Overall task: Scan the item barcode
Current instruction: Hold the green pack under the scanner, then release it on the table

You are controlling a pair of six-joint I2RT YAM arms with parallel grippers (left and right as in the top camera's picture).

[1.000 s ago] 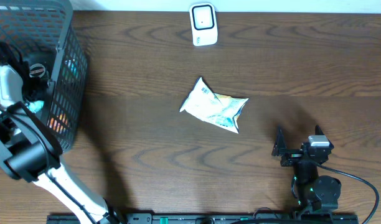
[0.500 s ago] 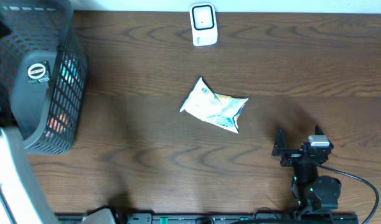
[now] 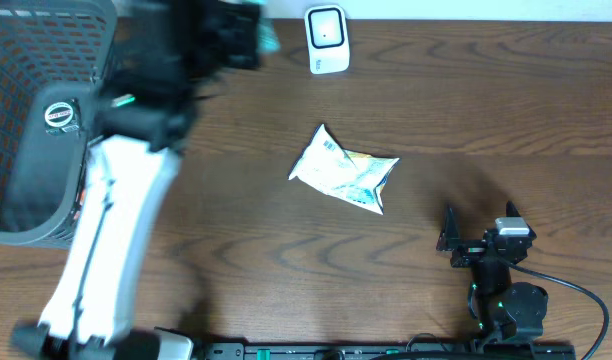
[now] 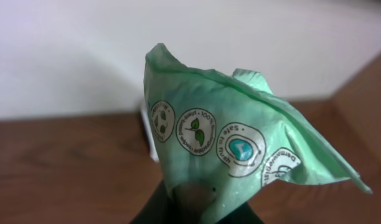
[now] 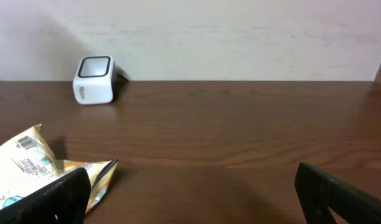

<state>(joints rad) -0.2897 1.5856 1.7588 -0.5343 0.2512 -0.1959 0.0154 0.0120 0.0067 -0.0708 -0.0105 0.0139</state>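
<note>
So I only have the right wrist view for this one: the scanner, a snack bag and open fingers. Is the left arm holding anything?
Observer: Yes. The left gripper is shut on a green packet printed with round leaf badges.
Reviewer: Where is that relative to the scanner?
Observer: In the overhead view it is held just left of the white scanner, near the back of the table.
Reviewer: Anything else outside my frame?
Observer: A grey mesh basket stands at the far left corner, with a small dark packet with a round white label visible inside.
</note>
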